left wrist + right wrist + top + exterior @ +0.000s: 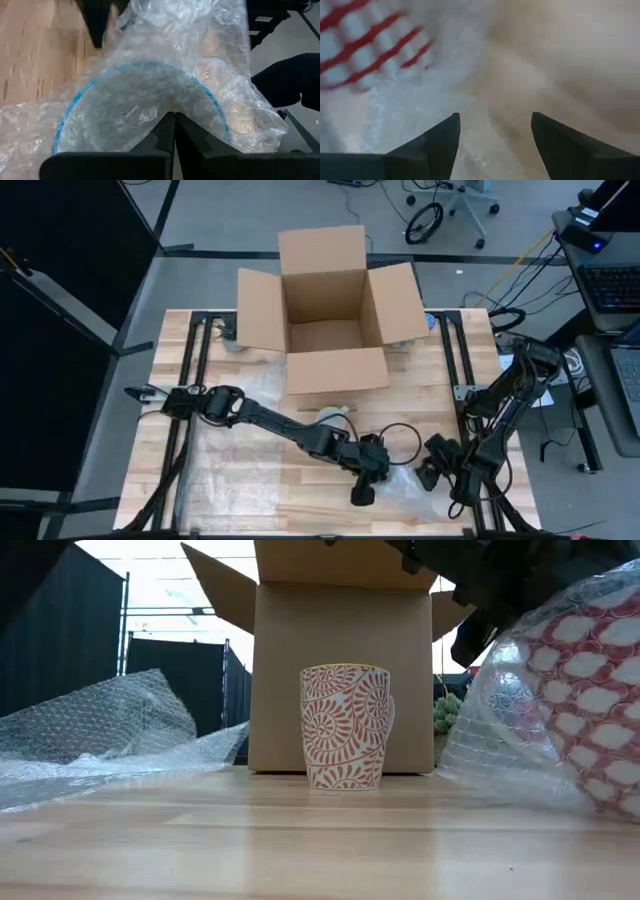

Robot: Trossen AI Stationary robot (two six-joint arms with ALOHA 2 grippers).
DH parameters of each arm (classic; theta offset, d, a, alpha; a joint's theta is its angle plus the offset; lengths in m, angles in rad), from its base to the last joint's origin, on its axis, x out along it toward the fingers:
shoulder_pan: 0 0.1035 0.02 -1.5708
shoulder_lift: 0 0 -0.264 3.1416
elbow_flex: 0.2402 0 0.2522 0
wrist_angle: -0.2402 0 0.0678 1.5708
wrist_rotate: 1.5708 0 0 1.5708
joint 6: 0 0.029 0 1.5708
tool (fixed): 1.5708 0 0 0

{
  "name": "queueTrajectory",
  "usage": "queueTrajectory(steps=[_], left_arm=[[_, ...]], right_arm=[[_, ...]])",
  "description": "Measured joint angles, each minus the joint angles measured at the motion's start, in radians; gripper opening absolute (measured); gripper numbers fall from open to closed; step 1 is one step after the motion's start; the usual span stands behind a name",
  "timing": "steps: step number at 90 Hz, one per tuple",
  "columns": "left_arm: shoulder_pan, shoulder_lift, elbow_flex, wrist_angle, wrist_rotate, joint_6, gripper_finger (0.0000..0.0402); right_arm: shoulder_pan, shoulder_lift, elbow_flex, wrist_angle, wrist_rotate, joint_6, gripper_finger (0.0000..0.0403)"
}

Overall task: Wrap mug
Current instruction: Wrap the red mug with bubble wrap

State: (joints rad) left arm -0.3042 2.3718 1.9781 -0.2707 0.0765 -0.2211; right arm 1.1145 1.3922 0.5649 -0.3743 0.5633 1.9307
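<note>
my left gripper [174, 131] is at the tabletop's near edge, right of centre, fingers pressed together on a fold of bubble wrap [165, 75]. through the plastic i see a round rim with a blue line: the mug [585, 690], red lattice on white, bundled and lying tilted near the near-right corner. my right gripper [495, 131] sits just beside the bundle on the right-edge side, fingers spread, gripping nothing that i can see.

a second mug [346, 726], orange swirls, stands upright and unwrapped in front of the cardboard box [330, 315] at the far edge.

risks, as i judge them:
- my pinch is on film only, so a pull could slide the wrap off the mug rather than tighten it.
- the bundle lies close to the near edge; a shove from either arm could roll it off.
- loose sheet [110, 735] toward the left edge may drag along.

writing: none legible; no brand or label on box, mugs or wrap.
</note>
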Motion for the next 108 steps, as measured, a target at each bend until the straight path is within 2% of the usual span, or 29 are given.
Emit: queueTrajectory(steps=[31, 43, 56, 63, 72, 79, 98, 108], left_arm=[[0.0, 0.0, 0.0, 0.006, 0.0, 0.0, 0.0], [0.0, 0.0, 0.0, 0.006, 0.0, -0.001, 0.0], [0.0, 0.0, 0.0, 0.007, 0.0, -0.002, 0.0], [0.0, 0.0, 0.0, 0.006, 0.0, -0.002, 0.0], [0.0, 0.0, 0.0, -0.003, 0.0, -0.002, 0.0], [0.0, 0.0, 0.0, -0.005, 0.0, -0.002, 0.0], [0.0, 0.0, 0.0, -0.008, 0.0, -0.003, 0.0], [0.0, 0.0, 0.0, -0.008, 0.0, -0.003, 0.0]], right_arm=[[0.048, -0.049, -0.007, 0.356, 0.331, -0.378, 0.0124], [0.067, -0.061, -0.006, 0.496, 0.429, -0.551, 0.0111], [0.039, -0.063, -0.005, 0.55, 0.457, -0.662, 0.011], [0.023, -0.064, -0.005, 0.537, 0.424, -0.685, 0.011], [0.019, -0.105, -0.005, 0.467, 0.279, -0.682, 0.011], [0.022, -0.154, -0.005, 0.377, 0.2, -0.592, 0.0109], [0.041, -0.267, -0.005, 0.102, 0.086, -0.355, 0.0118], [0.045, -0.288, -0.005, 0.022, -0.031, -0.24, 0.0121]])
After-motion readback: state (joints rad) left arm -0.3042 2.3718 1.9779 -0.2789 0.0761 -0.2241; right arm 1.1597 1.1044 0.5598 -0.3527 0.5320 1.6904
